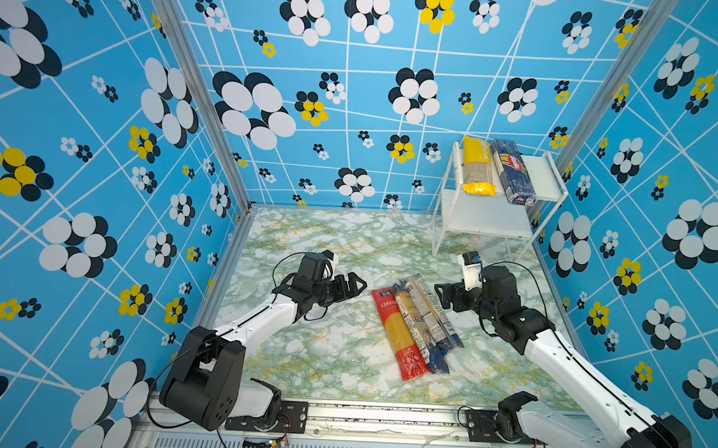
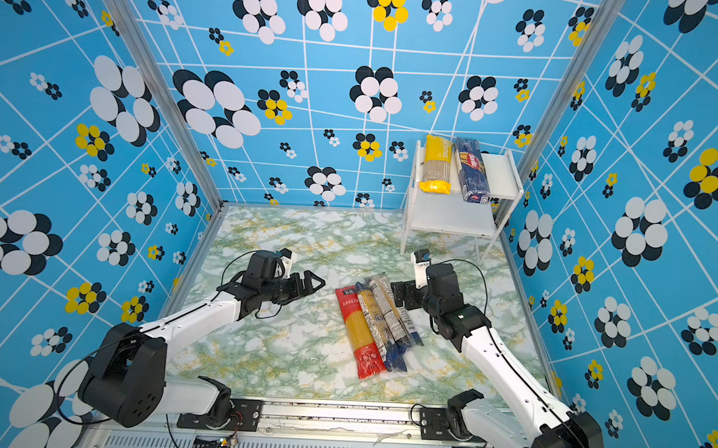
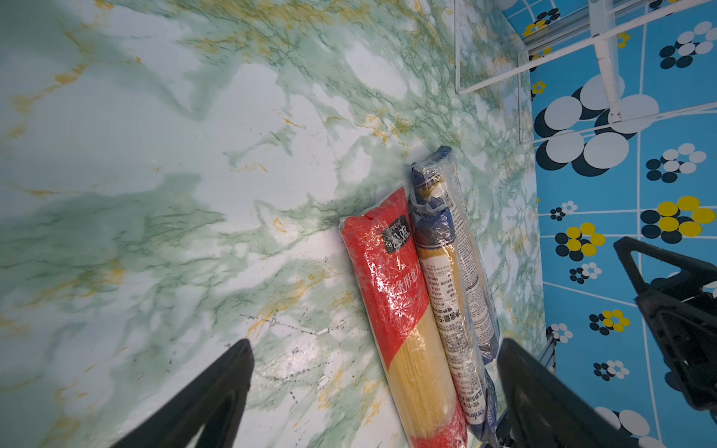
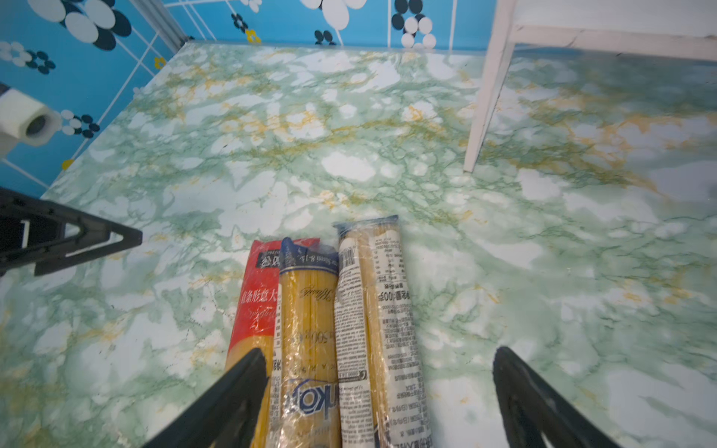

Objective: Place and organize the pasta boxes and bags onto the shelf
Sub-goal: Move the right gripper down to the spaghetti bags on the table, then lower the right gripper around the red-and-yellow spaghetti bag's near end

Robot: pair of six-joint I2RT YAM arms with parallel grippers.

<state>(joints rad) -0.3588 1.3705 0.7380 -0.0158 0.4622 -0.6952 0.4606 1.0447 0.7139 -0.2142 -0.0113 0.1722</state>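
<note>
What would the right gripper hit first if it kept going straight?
Probably the clear spaghetti packs: they lie between the open jaws of the right gripper. It is still clear above the table.

The left arm and the right arm are stretched low and angled inward, the wrists turned toward each other. The left gripper is held with its jaws fully spread. The right gripper is likewise seen with its jaws well apart.

Far right, the blue box reads "Barilla". Near centre, the red pack carries white Chinese "直条形意大" and a black tag "公鸡". The clear pack touching it shows "500"; its fine print is too small to read.
</note>
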